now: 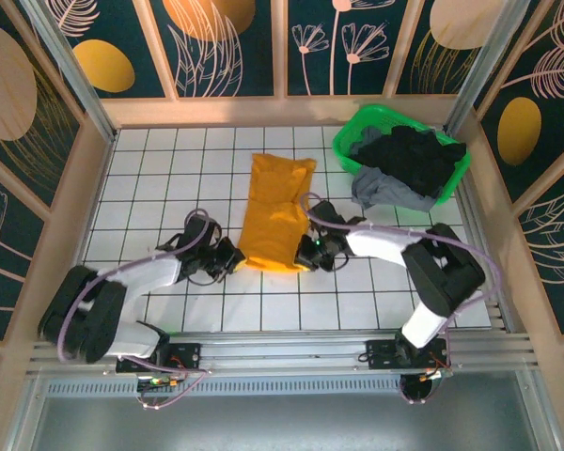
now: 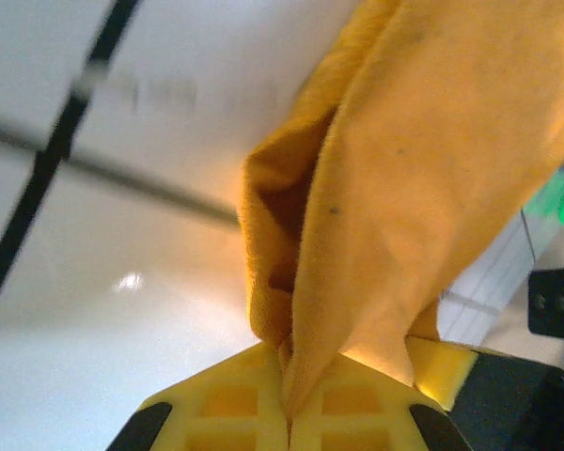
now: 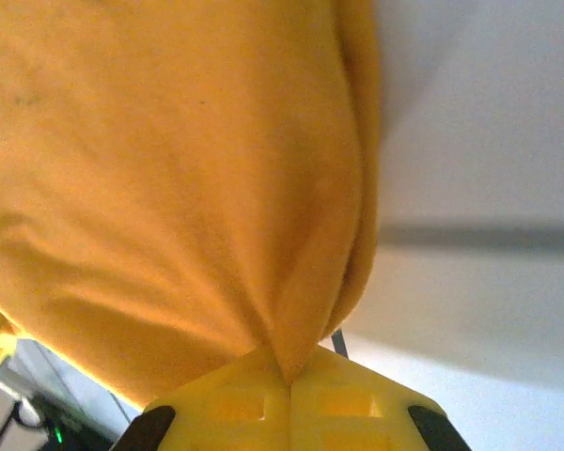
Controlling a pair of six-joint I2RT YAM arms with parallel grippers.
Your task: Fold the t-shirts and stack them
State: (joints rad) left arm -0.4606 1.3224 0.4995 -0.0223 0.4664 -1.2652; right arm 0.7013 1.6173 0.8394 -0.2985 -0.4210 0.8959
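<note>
Both arms are the same build: chunky black joint housings with glossy white links in between. The left arm (image 1: 136, 275) and the right arm (image 1: 381, 246) each have a pale lilac cable (image 1: 62, 329) looping loose along the outside. Each base sits on a black mounting plate (image 1: 179, 357) at the near edge of the table (image 1: 169, 169). There's a tiny green light (image 1: 317, 246) by the right wrist. Up close, the left gripper (image 2: 287, 376) has bright yellow plastic fingers (image 2: 230, 399) moulded with square pockets, plus rounded black bits at the outer corners. The right gripper (image 3: 289, 376) looks identical, yellow and black.
</note>
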